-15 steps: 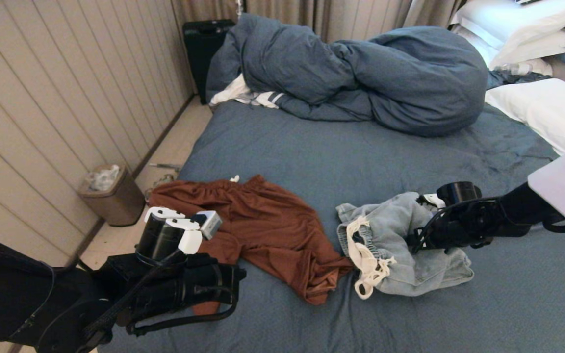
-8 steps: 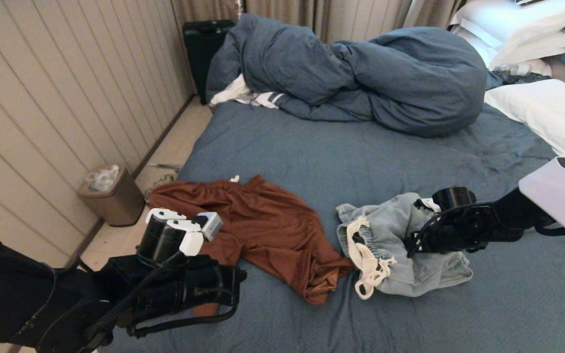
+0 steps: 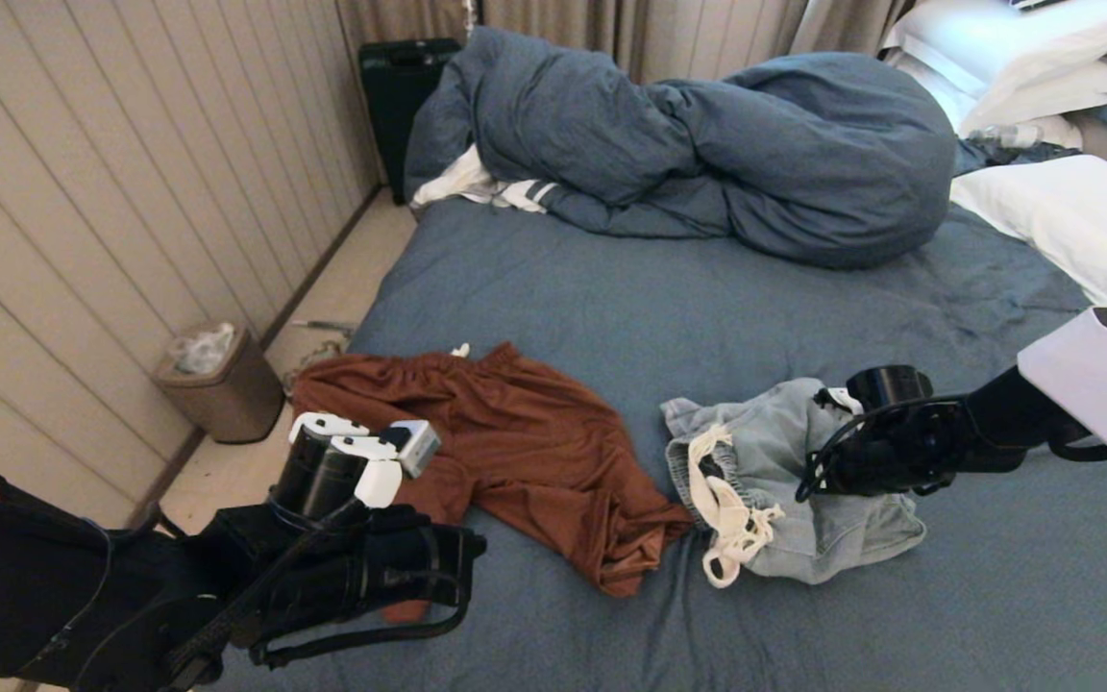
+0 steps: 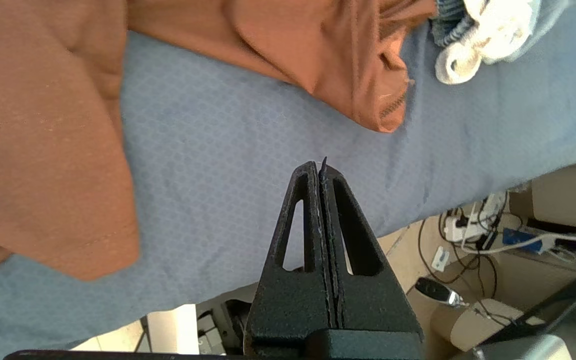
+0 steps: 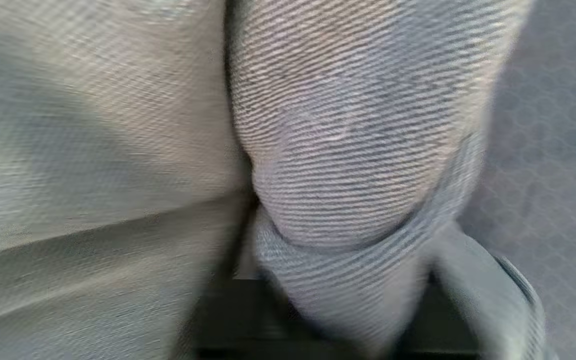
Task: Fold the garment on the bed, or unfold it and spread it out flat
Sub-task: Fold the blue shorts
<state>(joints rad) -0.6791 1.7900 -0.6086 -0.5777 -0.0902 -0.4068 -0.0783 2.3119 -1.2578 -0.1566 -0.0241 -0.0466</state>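
A: What has changed in the last second?

B: The right end effector (image 3: 818, 473) has pressed into the pale denim shorts (image 3: 784, 500); the cloth has bunched toward it, the white drawstring (image 3: 731, 524) shifting slightly. Fabric fills the right wrist view, so I cannot tell whether its fingers have closed on the denim.

A: And the left?

B: The left end effector (image 4: 320, 172) stays clamped shut, empty, over the near edge of the bed (image 3: 611, 308), just beside the rust shorts (image 3: 515, 452).

A: The room?

B: Blue duvet (image 3: 707, 144) heaped at the far side, white pillows (image 3: 1072, 216) right, a bin (image 3: 217, 384) by the panelled wall
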